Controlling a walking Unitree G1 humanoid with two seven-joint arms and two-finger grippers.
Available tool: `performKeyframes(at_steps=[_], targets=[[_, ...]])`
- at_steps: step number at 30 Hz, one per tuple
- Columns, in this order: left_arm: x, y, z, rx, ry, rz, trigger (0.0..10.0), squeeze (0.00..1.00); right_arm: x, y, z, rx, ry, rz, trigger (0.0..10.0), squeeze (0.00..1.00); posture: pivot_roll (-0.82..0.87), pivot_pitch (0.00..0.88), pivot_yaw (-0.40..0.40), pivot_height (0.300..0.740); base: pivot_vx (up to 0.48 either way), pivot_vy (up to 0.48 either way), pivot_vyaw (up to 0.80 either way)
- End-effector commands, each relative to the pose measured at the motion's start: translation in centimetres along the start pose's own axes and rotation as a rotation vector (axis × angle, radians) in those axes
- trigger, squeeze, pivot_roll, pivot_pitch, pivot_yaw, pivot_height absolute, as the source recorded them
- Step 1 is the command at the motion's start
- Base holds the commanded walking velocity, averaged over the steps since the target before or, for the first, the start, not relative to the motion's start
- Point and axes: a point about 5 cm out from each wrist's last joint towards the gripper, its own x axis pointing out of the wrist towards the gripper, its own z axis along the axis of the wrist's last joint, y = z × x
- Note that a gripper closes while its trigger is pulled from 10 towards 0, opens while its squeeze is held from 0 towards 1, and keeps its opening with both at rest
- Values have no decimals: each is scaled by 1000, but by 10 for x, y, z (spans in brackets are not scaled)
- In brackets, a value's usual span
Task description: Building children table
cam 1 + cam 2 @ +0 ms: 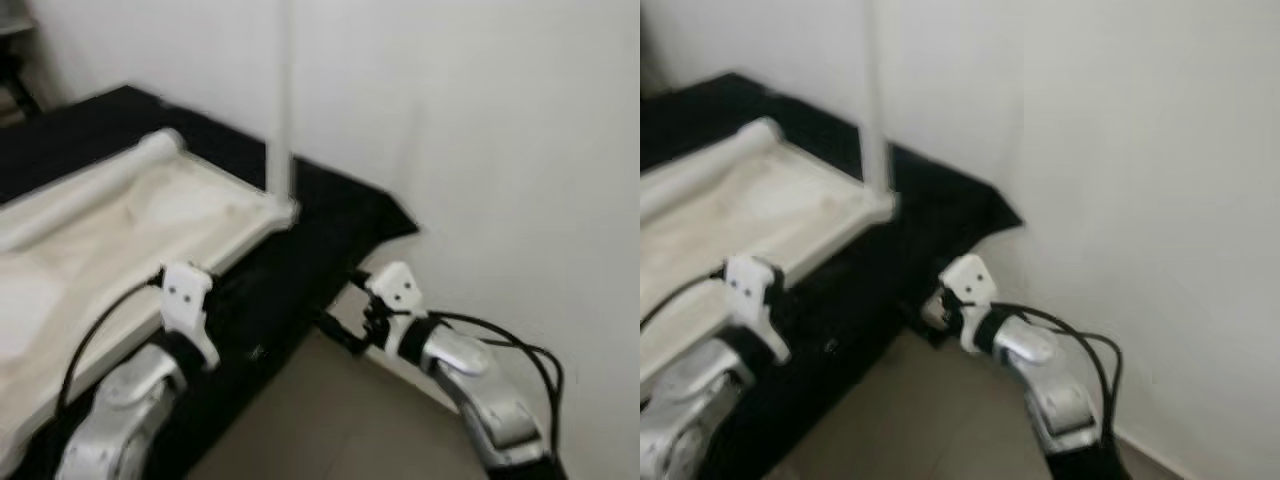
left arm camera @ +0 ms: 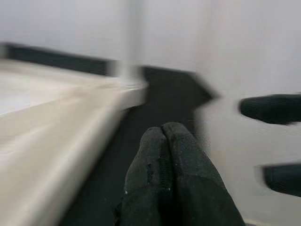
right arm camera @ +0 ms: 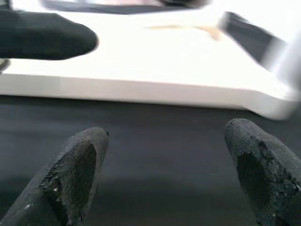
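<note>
1. The children's table top (image 1: 120,240), a pale panel lying upside down on a black mat (image 1: 300,250), has one white leg (image 1: 280,100) standing upright at the corner nearest the wall (image 1: 480,150). The head views are blurred, so fine detail is uncertain.
2. The left jaws (image 2: 164,141) are pressed together and hold nothing. They sit just beside the panel's near edge, well above the mat.
3. The right jaws (image 3: 160,160) are spread wide and empty. They hover over the mat, facing the panel's edge, with the upright leg beyond one fingertip.
4. Risk: the upright leg stands close ahead of both jaws. A sideways sweep by either arm would likely knock it over or loosen it, if it is not fully seated.
5. Risk: the wall runs close beside the right arm, so a wide swing there may strike it.
6. Risk: pushing the panel edge could slide the whole piece across the mat.
</note>
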Motion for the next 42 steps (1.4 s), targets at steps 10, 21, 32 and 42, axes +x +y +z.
performKeyframes(at_steps=[10,21,32,42], targets=[[2,-3,-2,-20,-6,-1,10000,0,-4,-3,-2,0,3,-1,10000,0,35,49,-34,740,0,-126,794],[1,-4,-1,-25,-8,-16,10000,0,-4,-2,-1,-14,2,13,10000,0,33,52,-30,740,0,0,794],[-3,-11,-1,-70,-4,-74,10000,0,-1,-8,2,-82,39,7,10000,0,25,56,-21,740,0,0,794],[-8,-16,0,-120,-36,-28,10000,0,18,-48,31,-306,65,-10,10000,0,51,70,-43,740,0,0,796]])
